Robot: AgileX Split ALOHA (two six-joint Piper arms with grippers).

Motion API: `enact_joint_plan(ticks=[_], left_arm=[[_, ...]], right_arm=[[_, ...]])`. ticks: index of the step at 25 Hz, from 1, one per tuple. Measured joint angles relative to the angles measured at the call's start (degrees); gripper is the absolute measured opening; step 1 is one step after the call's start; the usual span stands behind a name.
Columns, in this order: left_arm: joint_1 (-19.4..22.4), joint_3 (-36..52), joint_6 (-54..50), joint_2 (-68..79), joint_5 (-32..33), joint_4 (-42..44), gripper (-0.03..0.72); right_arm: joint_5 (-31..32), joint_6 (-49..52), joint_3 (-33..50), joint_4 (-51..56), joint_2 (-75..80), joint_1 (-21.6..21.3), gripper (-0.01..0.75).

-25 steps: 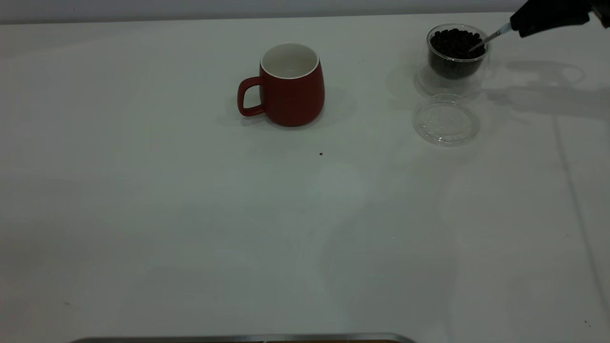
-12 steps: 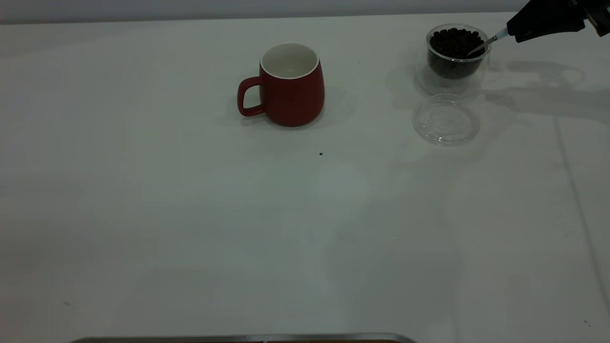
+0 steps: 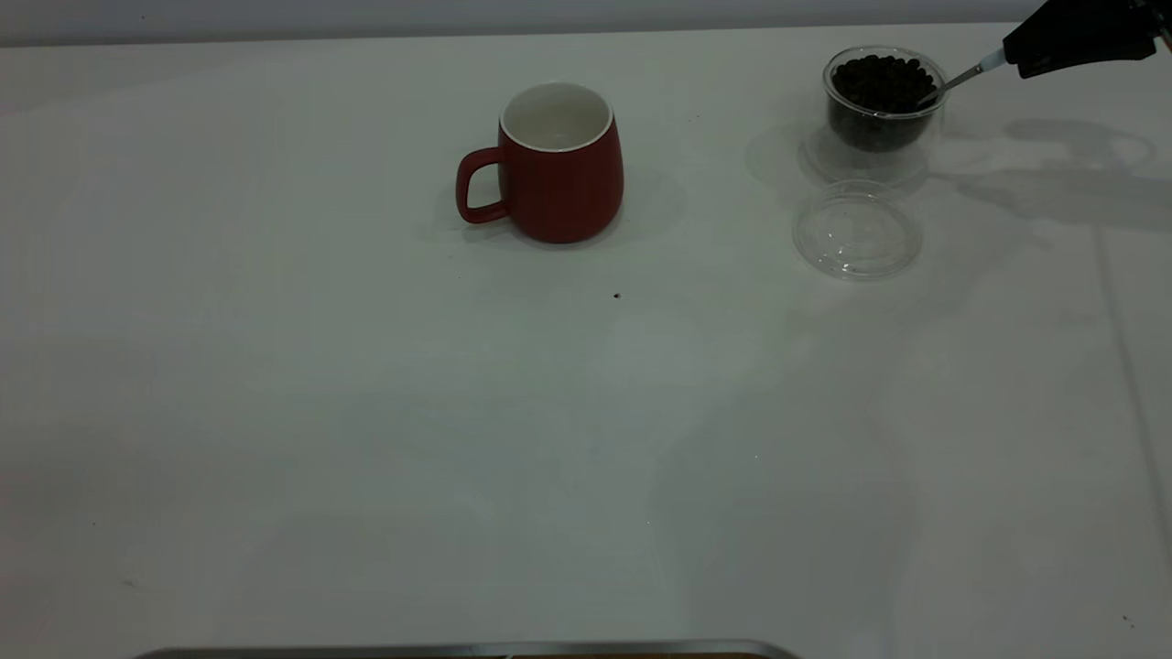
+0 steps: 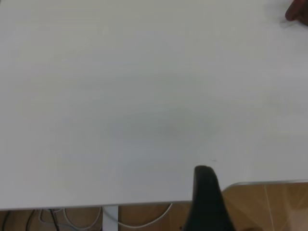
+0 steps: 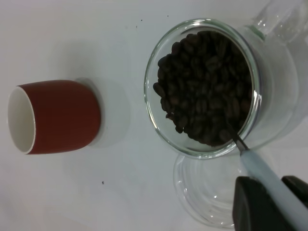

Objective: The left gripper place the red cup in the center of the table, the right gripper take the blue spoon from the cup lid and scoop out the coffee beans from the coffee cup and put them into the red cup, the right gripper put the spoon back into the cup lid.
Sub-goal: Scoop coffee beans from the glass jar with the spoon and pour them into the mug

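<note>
The right gripper (image 3: 1012, 57) sits at the far right edge of the table (image 3: 366, 439), fingers (image 5: 252, 207) clamped on the pale handle of the blue spoon (image 3: 961, 78). The spoon slants down from the fingertips over the rim of the coffee cup (image 3: 881, 110), its metal bowl buried in the coffee beans (image 3: 881, 81); in the right wrist view the neck disappears into the beans (image 5: 207, 86) just ahead of the fingers, so whether the bowl is loaded can't be told.

The coffee cup stands upright just in front of the fingertips, nearly full. The cup lid (image 3: 858, 229) lies flat on the table just beside the cup, on its near side in the exterior view, w/ nothing in it; in the wrist view it sits partly under the spoon handle and fingers (image 5: 207, 197).

The red cup (image 3: 558, 165) is upright, well apart from the right fingers, beyond the coffee cup from them, handle pointing away from the gripper. Its white inside looks bare.

Left gripper: only one dark finger (image 4: 207, 199) shows in the left wrist view, over the table edge, far from all the items; open or closed can't be told.

No brand, label or writing readable on the cups, lid, spoon or gripper.
</note>
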Motion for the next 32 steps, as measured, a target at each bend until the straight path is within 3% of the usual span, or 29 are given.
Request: enact_joint_plan(ticks=[32], left_arm=[[0.0, 0.0, 0.1, 0.0, 0.0, 0.0, 0.587]], right_arm=[[2.5, -2.1, 0.0, 6.6, 2.2, -1.8, 0.104]])
